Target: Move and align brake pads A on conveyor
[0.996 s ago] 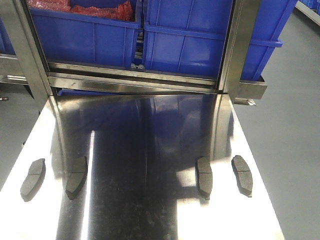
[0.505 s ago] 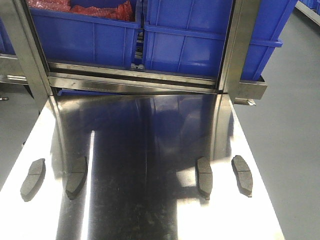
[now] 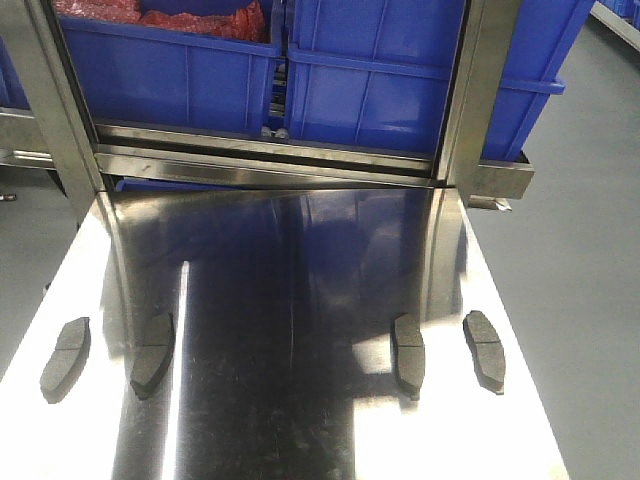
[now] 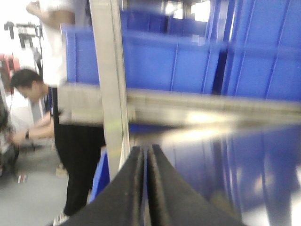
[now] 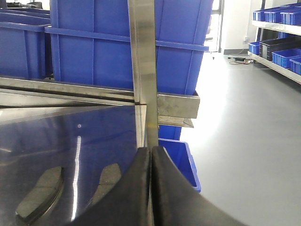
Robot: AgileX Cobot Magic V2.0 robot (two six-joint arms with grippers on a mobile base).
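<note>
We've not started: 4 dark grey curved brake pads (image 3: 408,355) on the shiny steel bench (image 3: 290,400), both jaws pressed together, empty. Open up next.

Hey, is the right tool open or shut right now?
Shut. In the right wrist view the right tool's two black fingers press flat together, with nothing between them.

The left gripper (image 4: 146,150) and right gripper (image 5: 150,151) are each matt black, a pair of broad wedges tapering to narrow, rounded tips
</note>
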